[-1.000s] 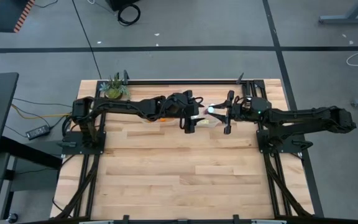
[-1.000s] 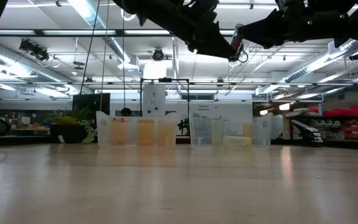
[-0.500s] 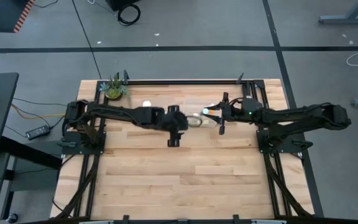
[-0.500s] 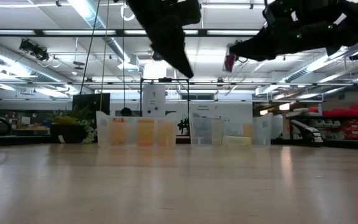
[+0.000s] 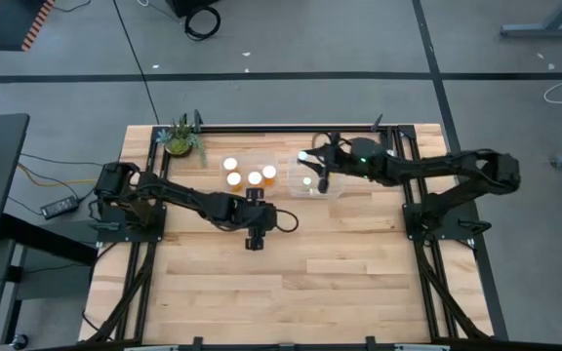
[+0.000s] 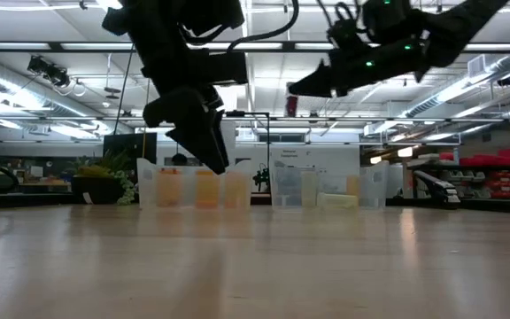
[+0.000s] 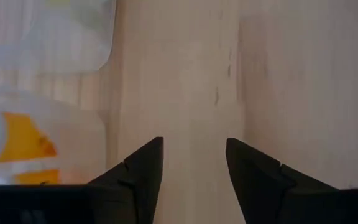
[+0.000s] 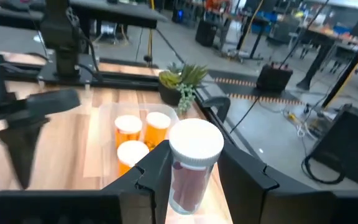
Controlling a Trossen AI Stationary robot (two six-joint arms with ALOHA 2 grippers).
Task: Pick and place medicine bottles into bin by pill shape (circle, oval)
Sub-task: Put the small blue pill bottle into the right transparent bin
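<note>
Gripping a white-capped bottle [image 8: 191,165]: right end effector [image 8: 194,171].

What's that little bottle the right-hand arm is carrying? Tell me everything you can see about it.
The bottle is a small cylinder with a round white cap and a see-through body that looks dark reddish, apparently plastic. It stands upright between the two dark fingers of the right gripper, which press on its sides just below the cap. Seen from above, it hangs over the clear bin near the table's far edge, its cap showing as a white dot. Its contents and label cannot be made out.
</note>
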